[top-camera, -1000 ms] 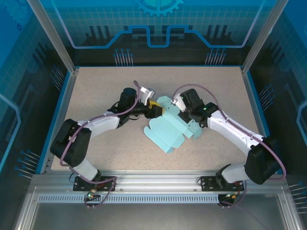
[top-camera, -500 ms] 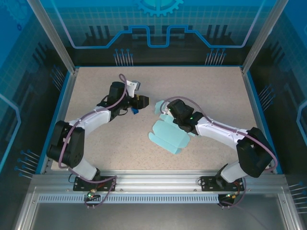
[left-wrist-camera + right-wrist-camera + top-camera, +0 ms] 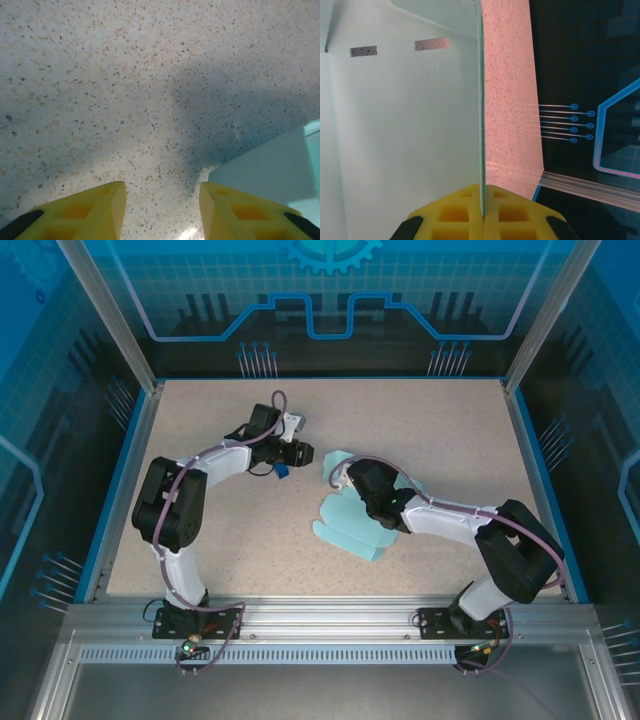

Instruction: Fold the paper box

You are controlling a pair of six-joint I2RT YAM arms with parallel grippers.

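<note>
Overhead, the thin pale cyan paper box (image 3: 345, 530) lies on the speckled table (image 3: 430, 420), one flap raised at the right pincer (image 3: 345, 472), just right of the left pincer (image 3: 303, 453). Left wrist: yellow fingers (image 3: 85, 212) spread apart, holding nothing, a card corner beside the right one. Right wrist: yellow fingers clamp the upright card edge.

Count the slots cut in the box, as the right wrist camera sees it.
2. Left slot and right slot lie side by side in the box, high in that view. More may be hidden.

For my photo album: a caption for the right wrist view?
Right gripper pinching a thin flap of the pale cyan paper box.
</note>
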